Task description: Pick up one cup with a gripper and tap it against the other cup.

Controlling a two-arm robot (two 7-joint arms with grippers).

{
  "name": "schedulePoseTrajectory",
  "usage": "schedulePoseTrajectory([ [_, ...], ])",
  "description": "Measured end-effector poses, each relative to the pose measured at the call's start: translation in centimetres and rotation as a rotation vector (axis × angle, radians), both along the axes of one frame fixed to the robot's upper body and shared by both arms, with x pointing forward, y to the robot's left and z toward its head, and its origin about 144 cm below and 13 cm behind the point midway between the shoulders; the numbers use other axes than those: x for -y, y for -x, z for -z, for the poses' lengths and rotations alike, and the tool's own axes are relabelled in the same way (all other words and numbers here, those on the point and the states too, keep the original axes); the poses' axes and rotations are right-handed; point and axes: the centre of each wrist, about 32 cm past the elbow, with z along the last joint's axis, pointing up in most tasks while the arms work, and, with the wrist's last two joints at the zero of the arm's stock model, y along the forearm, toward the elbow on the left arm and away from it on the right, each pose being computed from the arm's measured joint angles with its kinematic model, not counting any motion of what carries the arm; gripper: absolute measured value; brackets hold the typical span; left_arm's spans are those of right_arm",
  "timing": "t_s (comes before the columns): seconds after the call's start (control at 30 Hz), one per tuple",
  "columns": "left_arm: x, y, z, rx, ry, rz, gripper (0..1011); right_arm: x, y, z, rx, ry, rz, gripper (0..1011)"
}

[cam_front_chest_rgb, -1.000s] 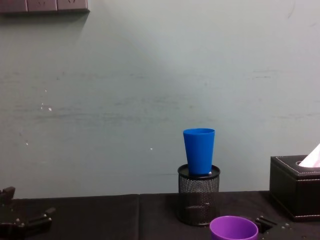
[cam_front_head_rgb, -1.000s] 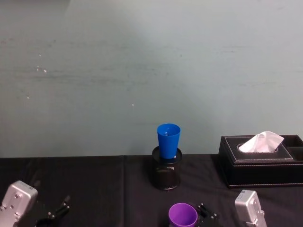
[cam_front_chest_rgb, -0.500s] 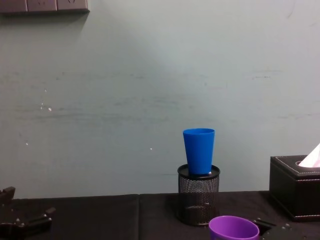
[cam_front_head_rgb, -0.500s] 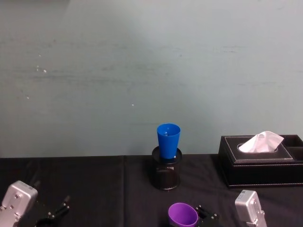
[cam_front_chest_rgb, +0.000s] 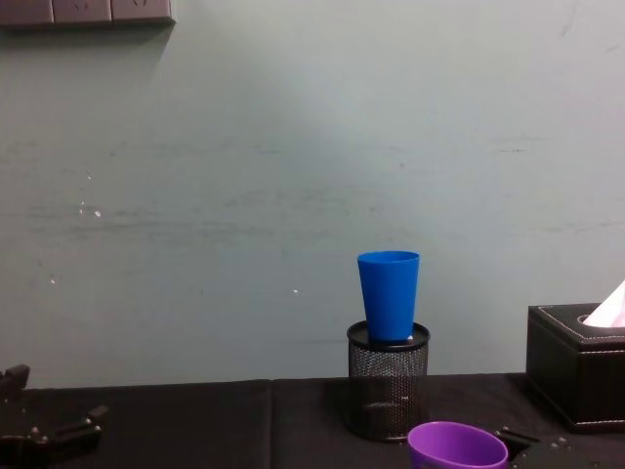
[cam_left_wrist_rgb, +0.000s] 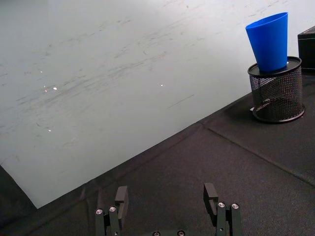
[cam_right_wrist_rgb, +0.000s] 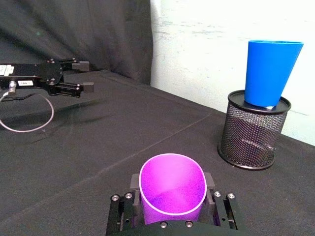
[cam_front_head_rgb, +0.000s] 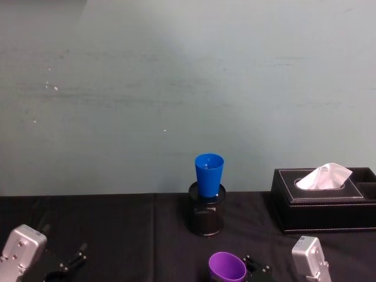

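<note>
Purple cup, the one to tap with, sits clamped between the flat jaws of the right gripper, low at the near edge of the black-clothed table. At far left, the left gripper rests idle over the cloth, its fingers spread wide and holding nothing. At centre, the purple cup leans a little in the right gripper's hold; whether its base is clear of the cloth cannot be told. Beyond it and well apart, the blue cup stands upright with its base on top of an upturned black mesh pen holder. A black tissue box sits at right. The blue cup perches high and looks easy to topple, so the step in hand likely calls for a lift to its level, a slow forward approach and a light touch of wall on wall, with a firm grip.
</note>
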Motion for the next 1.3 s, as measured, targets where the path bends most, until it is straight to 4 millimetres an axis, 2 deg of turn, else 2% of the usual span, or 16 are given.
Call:
schedulePoseTrajectory([
  [0.33,0.0,0.0,0.0,0.000,0.000,0.000,1000,0.1,0.0,0.0,-0.004,-0.009,0.000,732],
  [0.5,0.0,0.0,0.0,0.000,0.000,0.000,1000,0.1,-0.3,-0.8,0.002,-0.013,-0.007,732],
  [0.63,0.0,0.0,0.0,0.000,0.000,0.000,1000,0.2,-0.7,-2.1,0.016,-0.028,-0.022,732],
  [0.97,0.0,0.0,0.0,0.000,0.000,0.000,1000,0.4,-2.2,-7.2,0.001,-0.037,-0.089,732],
  [1.3,0.0,0.0,0.0,0.000,0.000,0.000,1000,0.5,-3.0,-10.8,-0.004,-0.024,-0.111,732],
])
